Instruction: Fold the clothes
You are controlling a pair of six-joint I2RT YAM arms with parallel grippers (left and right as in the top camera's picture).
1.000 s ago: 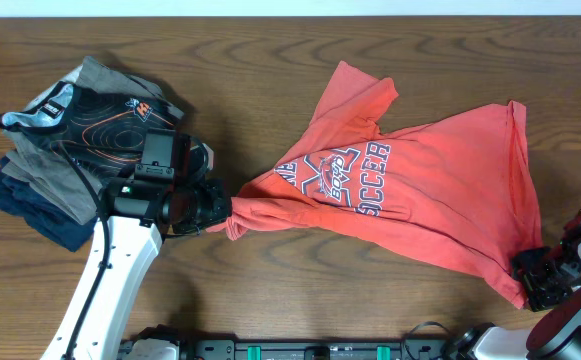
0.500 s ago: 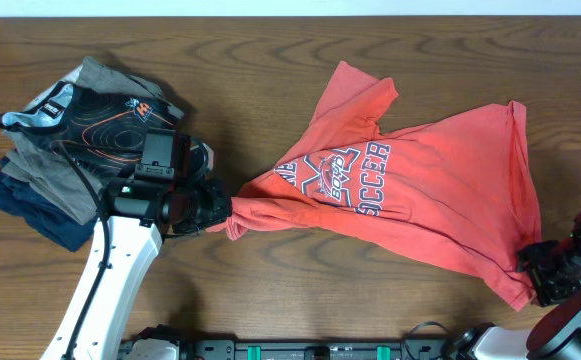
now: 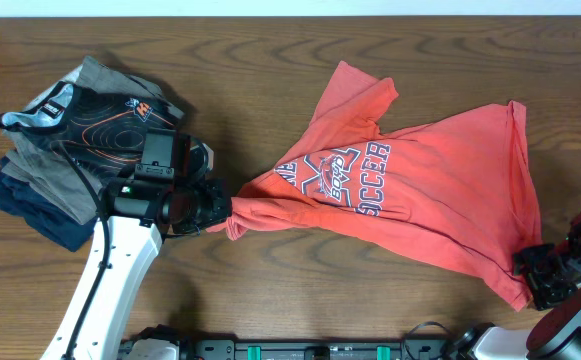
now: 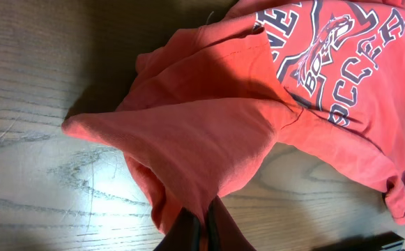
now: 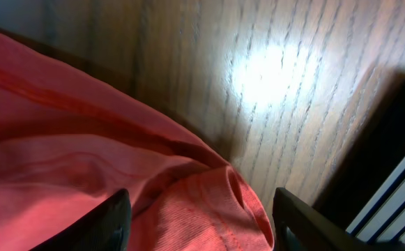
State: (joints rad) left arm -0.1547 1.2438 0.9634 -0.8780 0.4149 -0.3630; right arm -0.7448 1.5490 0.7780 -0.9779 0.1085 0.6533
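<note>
My left arm (image 3: 110,270) slants in from the lower left edge. The left gripper (image 3: 222,210) is pinched tight on a bunched edge of the red T-shirt (image 3: 440,200), which lies rumpled on the table (image 3: 270,60), right of centre. The right gripper (image 3: 536,280) sits at the shirt's lower right corner, fingers (image 5: 115,219) spread wide, hem lying between them.

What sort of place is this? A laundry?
Probably a robotics lab, not a laundry: a wooden table, the left gripper pinching a red T-shirt, the right gripper at its corner, a pile of garments nearby.
</note>
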